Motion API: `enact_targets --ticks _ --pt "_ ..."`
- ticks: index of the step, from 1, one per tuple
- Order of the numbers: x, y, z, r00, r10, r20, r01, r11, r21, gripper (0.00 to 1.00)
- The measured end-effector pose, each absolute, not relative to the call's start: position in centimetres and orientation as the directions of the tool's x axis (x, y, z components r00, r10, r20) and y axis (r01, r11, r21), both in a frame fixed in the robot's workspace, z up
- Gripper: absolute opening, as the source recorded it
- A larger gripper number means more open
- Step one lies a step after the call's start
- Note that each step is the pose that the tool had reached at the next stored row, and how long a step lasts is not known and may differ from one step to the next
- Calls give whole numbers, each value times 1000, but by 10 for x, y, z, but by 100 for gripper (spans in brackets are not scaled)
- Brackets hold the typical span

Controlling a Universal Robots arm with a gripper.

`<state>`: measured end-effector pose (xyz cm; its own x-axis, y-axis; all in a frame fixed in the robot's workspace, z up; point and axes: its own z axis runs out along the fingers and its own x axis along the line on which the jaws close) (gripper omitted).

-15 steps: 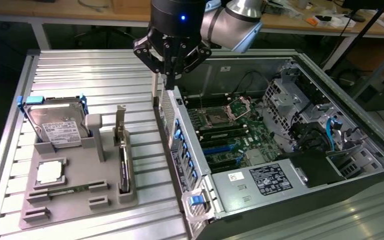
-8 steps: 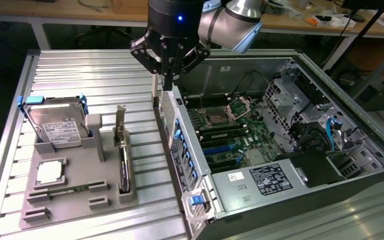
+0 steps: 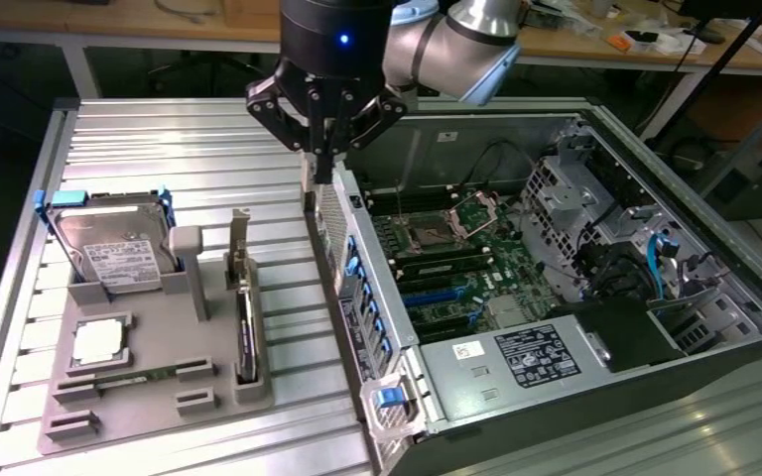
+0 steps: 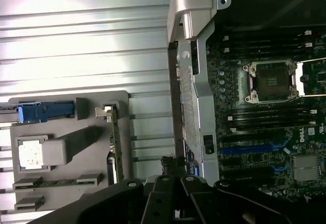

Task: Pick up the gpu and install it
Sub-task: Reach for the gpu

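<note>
The gpu [image 3: 245,312] stands on edge in a slot of the grey parts holder [image 3: 156,402], its silver bracket [image 3: 239,233] pointing up. In the wrist view the gpu [image 4: 116,155] shows edge-on in the same holder. My gripper [image 3: 321,169] hangs shut with nothing in it above the top edge of the open computer case [image 3: 354,288], to the exterior view's right of the gpu and higher than it. The gripper [image 4: 173,183] sits over the case's wall in the wrist view. The motherboard [image 3: 454,268] lies exposed inside the case, with blue expansion slots [image 4: 249,147].
On the holder also rest a silver hard drive with a blue frame [image 3: 110,248], a processor [image 3: 96,342] and a slim green memory stick [image 3: 130,377]. The ribbed metal table [image 3: 170,149] stretches behind. Cables and drive cages [image 3: 619,228] crowd the case's far side.
</note>
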<state>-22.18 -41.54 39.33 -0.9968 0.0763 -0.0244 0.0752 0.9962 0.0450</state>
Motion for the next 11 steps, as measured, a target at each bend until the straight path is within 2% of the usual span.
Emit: enact_targets --ticks 11 --pt "-233 -419 393 -997 76 -24 75 996 45 11"
